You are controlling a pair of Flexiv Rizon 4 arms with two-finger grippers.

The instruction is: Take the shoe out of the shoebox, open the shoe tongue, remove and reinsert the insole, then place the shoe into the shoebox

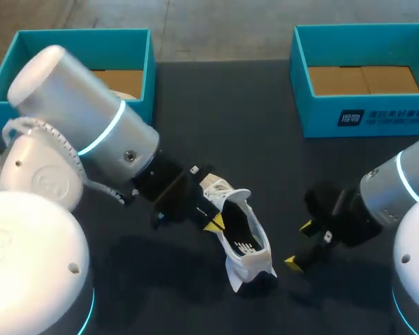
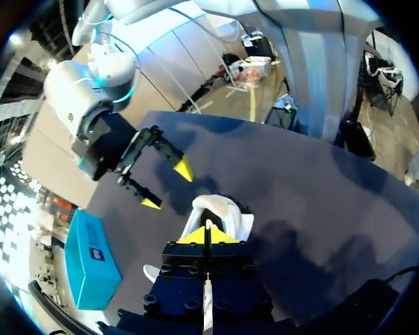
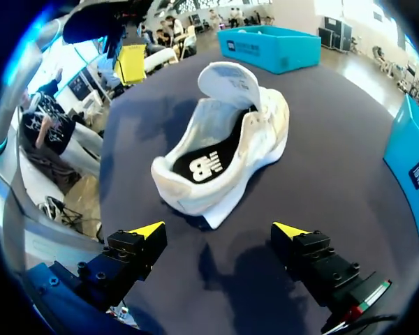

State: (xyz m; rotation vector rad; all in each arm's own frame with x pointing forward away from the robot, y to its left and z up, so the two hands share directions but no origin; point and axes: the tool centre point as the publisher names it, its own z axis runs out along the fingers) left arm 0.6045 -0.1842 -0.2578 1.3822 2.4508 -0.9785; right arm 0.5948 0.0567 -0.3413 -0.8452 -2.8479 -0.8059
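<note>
A white shoe [image 1: 248, 251] lies on the dark table with its tongue [image 3: 228, 80] lifted and a black insole [image 3: 202, 164] showing inside. My left gripper [image 1: 213, 223] is shut at the shoe's upper edge; in the left wrist view its yellow tips [image 2: 207, 234] meet just short of the shoe [image 2: 220, 213], with nothing visible between them. Spread wide open, my right gripper [image 1: 299, 244] sits just right of the shoe. The heel lies a little ahead of its fingers [image 3: 216, 230], untouched. From the left wrist it shows beyond the shoe [image 2: 167, 185].
A blue shoebox [image 1: 77, 42] with a brown floor stands at the back left, partly behind my left arm. A second blue shoebox [image 1: 363, 118] stands at the back right. Dark table surface lies between the boxes and in front of the shoe.
</note>
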